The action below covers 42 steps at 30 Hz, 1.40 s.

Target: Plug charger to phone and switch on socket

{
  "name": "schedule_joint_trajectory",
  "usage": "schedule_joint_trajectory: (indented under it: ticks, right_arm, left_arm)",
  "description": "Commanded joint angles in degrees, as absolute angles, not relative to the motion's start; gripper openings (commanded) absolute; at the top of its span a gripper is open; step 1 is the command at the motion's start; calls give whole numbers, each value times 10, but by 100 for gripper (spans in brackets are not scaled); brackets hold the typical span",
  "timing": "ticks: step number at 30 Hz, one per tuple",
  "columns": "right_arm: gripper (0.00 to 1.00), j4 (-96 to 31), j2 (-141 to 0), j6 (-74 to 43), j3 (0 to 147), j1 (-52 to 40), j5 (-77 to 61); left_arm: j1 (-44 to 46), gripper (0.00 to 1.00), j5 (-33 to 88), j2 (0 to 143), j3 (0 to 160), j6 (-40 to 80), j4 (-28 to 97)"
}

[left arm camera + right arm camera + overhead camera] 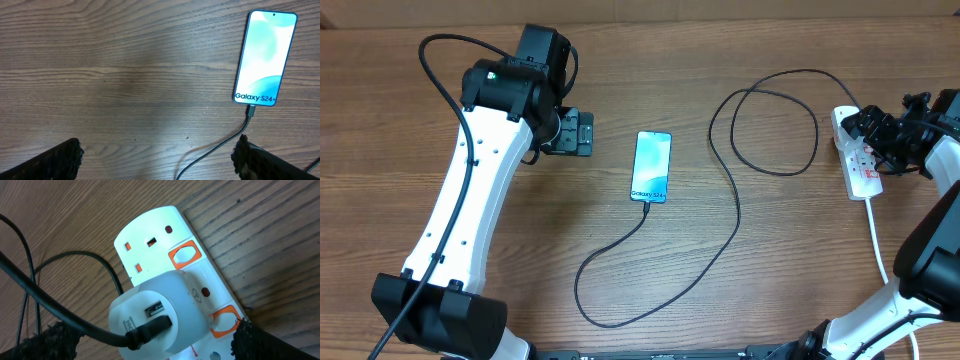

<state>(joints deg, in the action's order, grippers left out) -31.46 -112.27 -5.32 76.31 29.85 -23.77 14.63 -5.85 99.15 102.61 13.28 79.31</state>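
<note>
Both tools wide open, empty (left tool [160,160] near phone [264,56]). Socket [150,235] lies directly under my right tool [155,340], switch [223,322] beside one fingertip [260,342]; right arm nearer.

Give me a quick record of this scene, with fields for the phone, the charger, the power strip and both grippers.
phone: flat on the wooden table, screen up, reads Galaxy S24+
charger cable: tip plugged into the phone's bottom end, loops across to a white USB adapter
power strip: far right of the table, adapter seated in one outlet; switch position unclear
left gripper: open, over bare wood left of the phone
right gripper: open, over the adapter
</note>
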Motion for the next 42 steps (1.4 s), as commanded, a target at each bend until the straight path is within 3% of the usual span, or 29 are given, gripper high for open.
schedule_joint_trajectory:
  ticks: [1,42]
  right_arm:
    - [100,-304,-1123,-44,761,296,-243]
    - [100,-316,-1151,-38,761,285,-297]
  left_arm:
    - [149,99,-64,994,1032,124,793]
    - [149,100,-64,994,1032,124,793]
